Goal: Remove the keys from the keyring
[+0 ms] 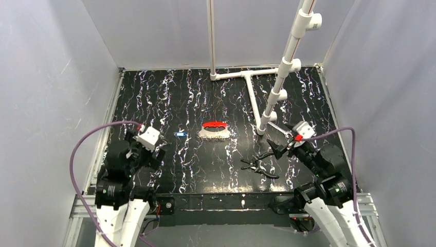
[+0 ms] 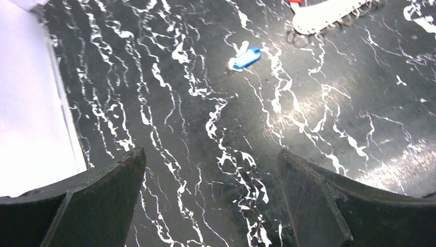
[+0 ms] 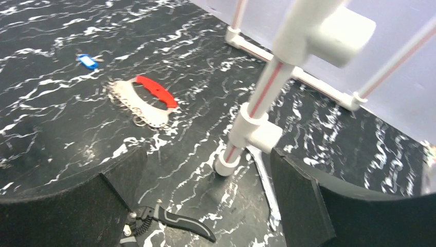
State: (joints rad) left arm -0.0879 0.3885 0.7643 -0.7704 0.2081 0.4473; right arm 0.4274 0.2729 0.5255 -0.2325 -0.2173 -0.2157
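A red-handled tool with a pale plate lies flat mid-table, with small rings along its edge. Both also show in the right wrist view, the handle (image 3: 154, 91) and the plate (image 3: 134, 105). The plate shows at the top of the left wrist view (image 2: 329, 15). The keyring, with a blue tag and small keys, lies alone left of the tool, and it shows in both wrist views (image 2: 245, 57) (image 3: 87, 62). My left gripper (image 1: 158, 152) is open and empty, near and left of the keyring. My right gripper (image 1: 277, 149) is open and empty over the table by the pliers (image 3: 208, 152).
Black-handled pliers (image 1: 262, 167) lie on the table just left of my right gripper and show in its wrist view (image 3: 175, 224). A white PVC pipe frame (image 1: 252, 98) stands at the back right, with an upright post (image 3: 257, 113) close ahead of the right gripper. Grey walls enclose the table.
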